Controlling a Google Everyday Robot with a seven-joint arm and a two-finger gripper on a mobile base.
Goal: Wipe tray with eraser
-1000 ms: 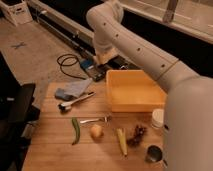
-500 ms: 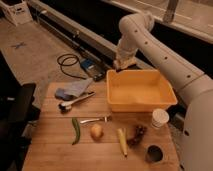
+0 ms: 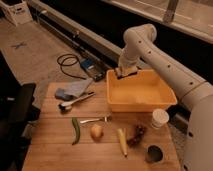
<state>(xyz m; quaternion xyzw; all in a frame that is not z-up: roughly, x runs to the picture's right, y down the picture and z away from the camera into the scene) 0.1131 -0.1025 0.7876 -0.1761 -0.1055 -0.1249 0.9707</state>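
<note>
Yellow-orange tray, deep, on the far right of the wooden counter. Change noted: the hand has swung rightward from beyond the tray's left side and now hangs at its far-left corner, just above the rim. Hand pressed together on the eraser, a dark block with a paler face. Eraser sits directly under the hand, above the tray floor, apparently not yet touching. Judged: approach finished, wiping still to begin.
</note>
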